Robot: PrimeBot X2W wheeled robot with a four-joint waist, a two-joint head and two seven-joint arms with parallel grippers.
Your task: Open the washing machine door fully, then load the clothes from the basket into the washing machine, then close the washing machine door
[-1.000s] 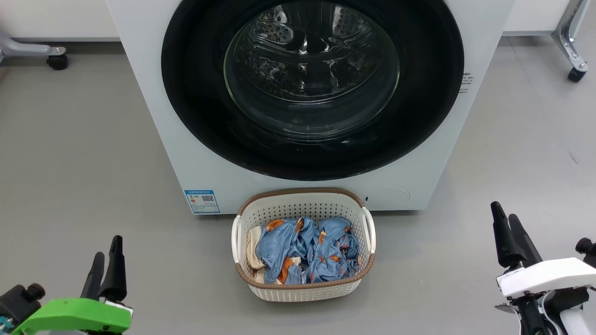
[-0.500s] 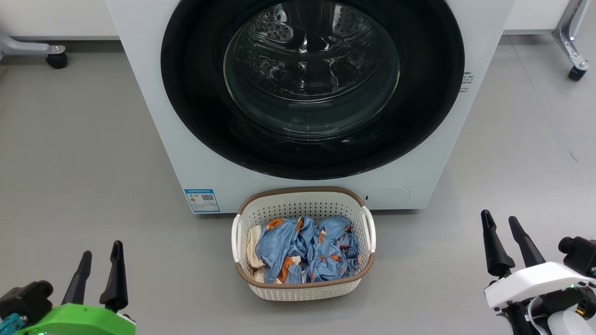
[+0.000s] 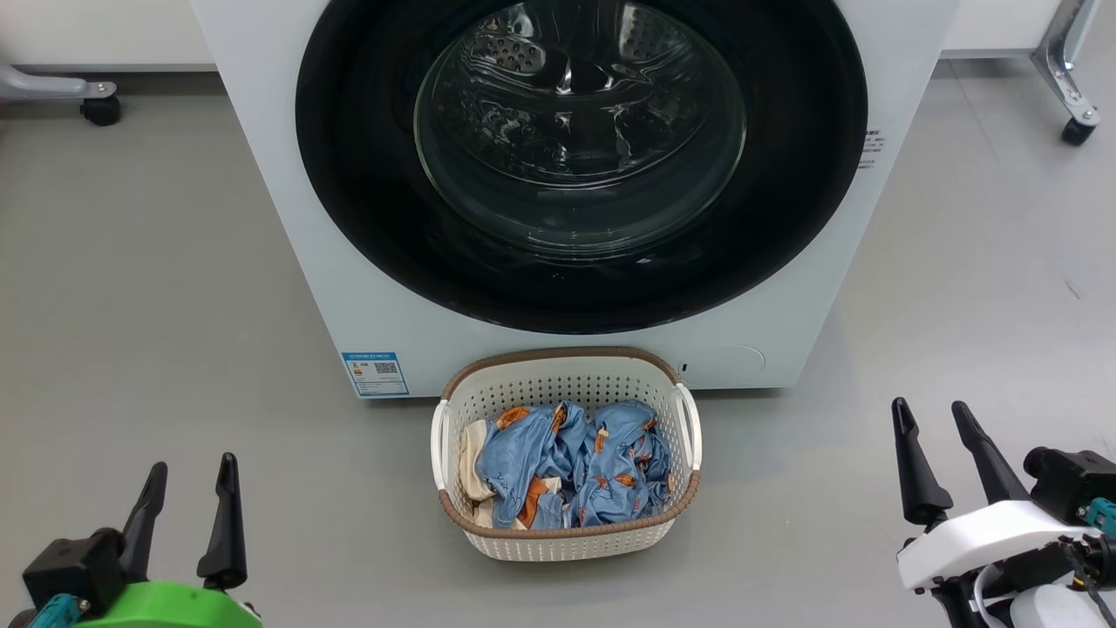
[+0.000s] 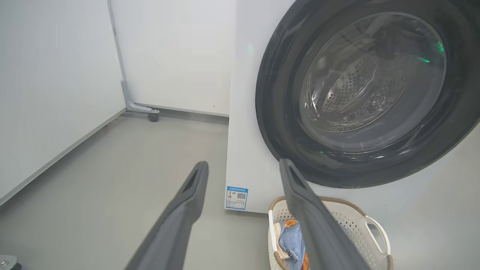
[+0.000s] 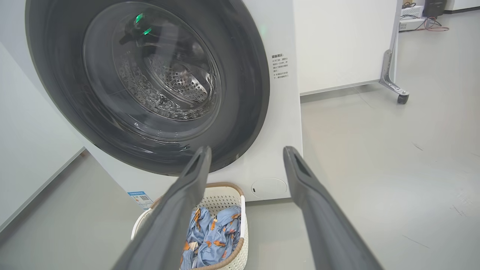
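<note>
Dark and long, the fingers of my left gripper (image 3: 193, 462) stand spread wide at the lower left with nothing between them, and the right gripper (image 3: 928, 405) mirrors it at the lower right, just as wide and just as empty. Both hang low over the grey floor (image 3: 174, 305), well apart from everything, which I read as a ready pose: either arm can go for the first step. Between them and further on sits the basket (image 3: 558, 541), with the clothes (image 3: 567, 471) heaped loosely inside, blue print over a bit of cream. It is parked against the foot of the washing machine (image 3: 785, 340), right under the opening, I'd say so each piece has only a short lift. Beyond that, the washing machine door (image 3: 580, 139) lies flush in the white front, not yet opened, so nothing can be loaded. I cannot tell which side carries the handle.
</note>
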